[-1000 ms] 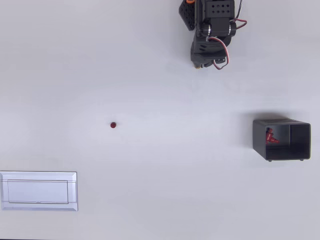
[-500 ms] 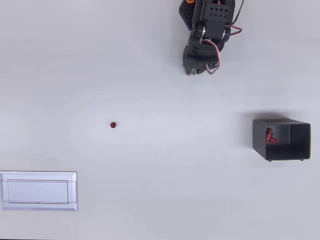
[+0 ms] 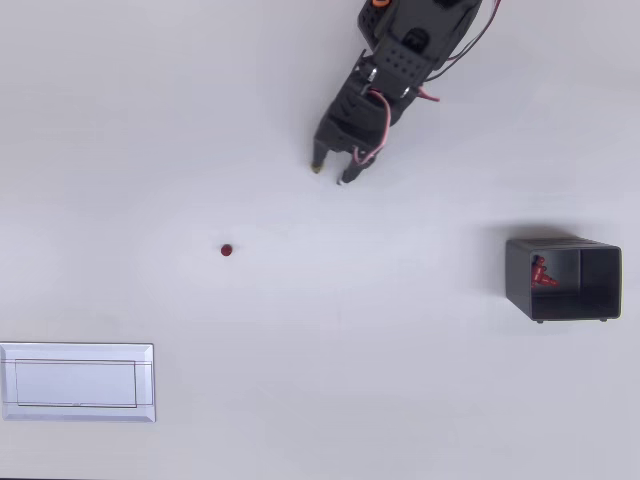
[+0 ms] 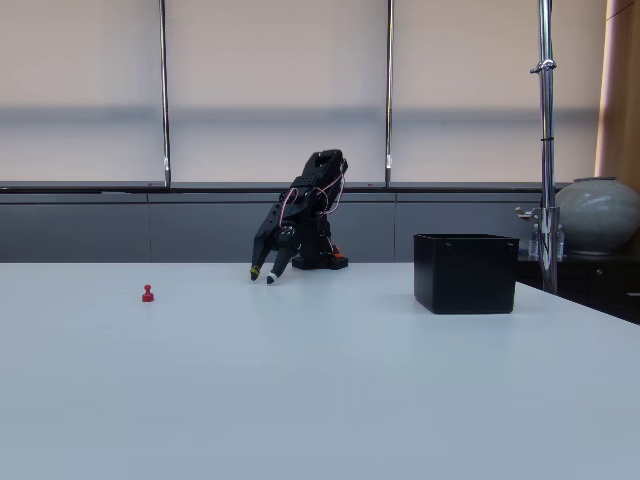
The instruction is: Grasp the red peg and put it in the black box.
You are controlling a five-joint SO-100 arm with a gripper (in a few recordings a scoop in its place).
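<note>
A tiny red peg (image 3: 226, 250) stands alone on the white table, left of centre in the overhead view; in the fixed view the red peg (image 4: 147, 293) is upright at the left. The black box (image 3: 563, 279) sits at the right, and a red peg (image 3: 541, 273) lies inside it against its left wall. From the side the black box (image 4: 466, 272) shows only its outer walls. My gripper (image 3: 330, 174) hangs open over the table, up and to the right of the loose peg, fingertips pointing down-left. The gripper (image 4: 263, 277) holds nothing.
A flat pale grey rectangular plate (image 3: 77, 382) lies at the lower left of the overhead view. The arm's base (image 4: 318, 255) stands at the table's far edge. Bare white table (image 3: 380, 360) stretches between peg, plate and box.
The arm has swung out from its folded pose and reached down-left toward the loose peg. Its fingers now show spread apart. Peg, box and plate have not moved.
</note>
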